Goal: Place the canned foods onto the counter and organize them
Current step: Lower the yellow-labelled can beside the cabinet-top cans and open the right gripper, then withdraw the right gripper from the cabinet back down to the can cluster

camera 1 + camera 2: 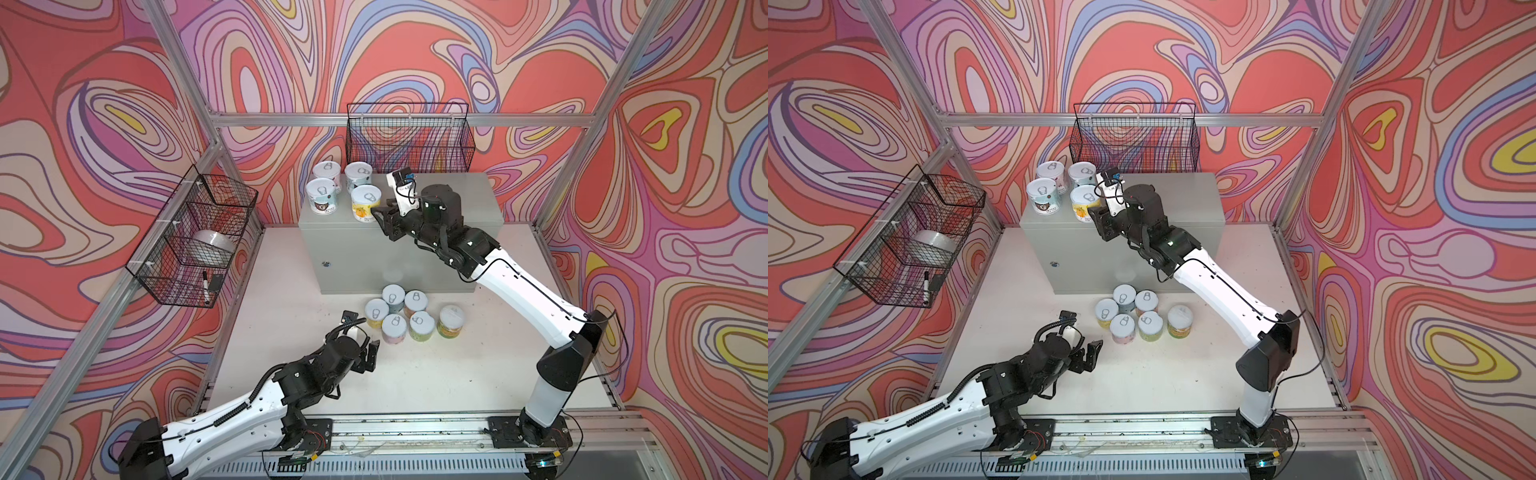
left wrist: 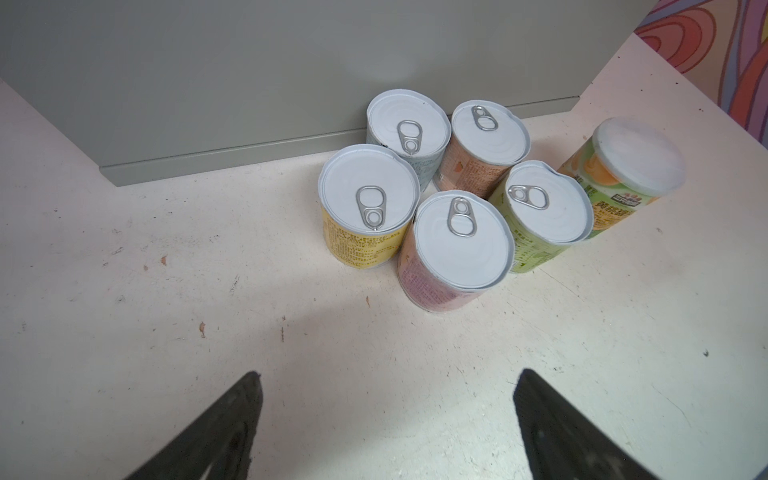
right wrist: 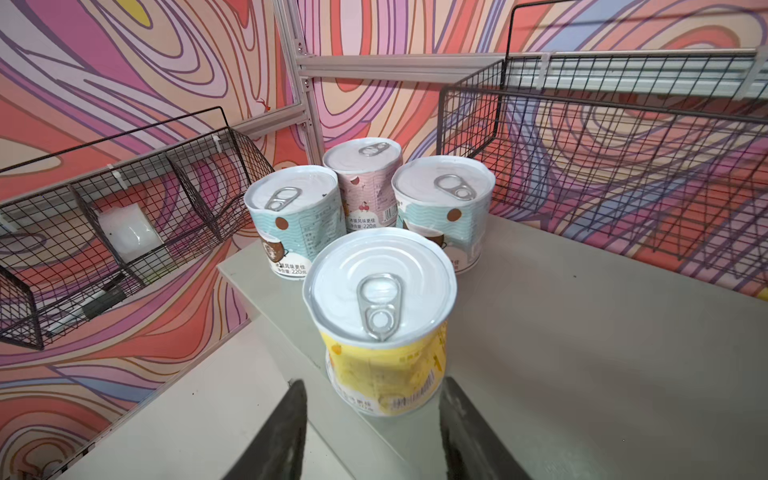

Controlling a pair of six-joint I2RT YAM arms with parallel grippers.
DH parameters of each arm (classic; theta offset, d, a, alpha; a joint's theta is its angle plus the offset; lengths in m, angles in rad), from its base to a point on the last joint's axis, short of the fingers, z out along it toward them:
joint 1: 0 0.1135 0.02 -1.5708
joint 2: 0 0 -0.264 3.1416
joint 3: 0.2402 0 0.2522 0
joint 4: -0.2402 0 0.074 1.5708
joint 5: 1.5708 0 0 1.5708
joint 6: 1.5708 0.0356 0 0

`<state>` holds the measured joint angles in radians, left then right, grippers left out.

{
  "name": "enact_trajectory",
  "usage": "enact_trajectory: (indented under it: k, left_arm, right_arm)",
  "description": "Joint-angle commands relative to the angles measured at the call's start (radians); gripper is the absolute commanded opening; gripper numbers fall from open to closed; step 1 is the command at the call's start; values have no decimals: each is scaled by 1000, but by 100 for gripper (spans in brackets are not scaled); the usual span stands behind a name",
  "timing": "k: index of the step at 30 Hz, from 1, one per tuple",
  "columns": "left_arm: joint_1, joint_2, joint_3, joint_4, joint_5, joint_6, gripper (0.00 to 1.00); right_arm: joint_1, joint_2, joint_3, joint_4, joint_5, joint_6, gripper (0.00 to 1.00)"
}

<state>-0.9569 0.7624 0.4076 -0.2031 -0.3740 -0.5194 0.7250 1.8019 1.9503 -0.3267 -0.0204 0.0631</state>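
Note:
On the left part of the grey counter [image 1: 457, 199] [image 3: 582, 332] stand three pale-labelled cans [image 1: 327, 172] [image 3: 291, 216] and, nearest the front edge, a yellow can [image 1: 365, 203] [image 3: 380, 311]. My right gripper [image 1: 380, 210] [image 3: 374, 382] is drawn in to that yellow can's width, with its fingertips either side of the can's lower part. Several more cans [image 1: 409, 316] [image 2: 457, 237] cluster on the tabletop against the counter's front. My left gripper [image 1: 372, 351] [image 2: 388, 374] hovers open and empty just short of them.
A black wire basket [image 1: 409, 137] hangs on the back wall behind the counter. Another wire basket [image 1: 195, 237] on the left wall holds a silver tape roll [image 1: 214, 245] and a marker [image 1: 205, 286]. White tabletop [image 1: 415, 374] stretches between both arms.

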Motion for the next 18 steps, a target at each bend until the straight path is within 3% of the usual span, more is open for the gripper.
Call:
enact_trajectory:
  k: [1,18]
  left_arm:
    - [-3,-26,-24,31,6,3,95]
    - [-4,-56,-43,8,-26,-1,96]
  right_arm:
    - [-8,58,48,-6,-32,-4,51]
    - [-7,209,235,-9,-83,45,49]
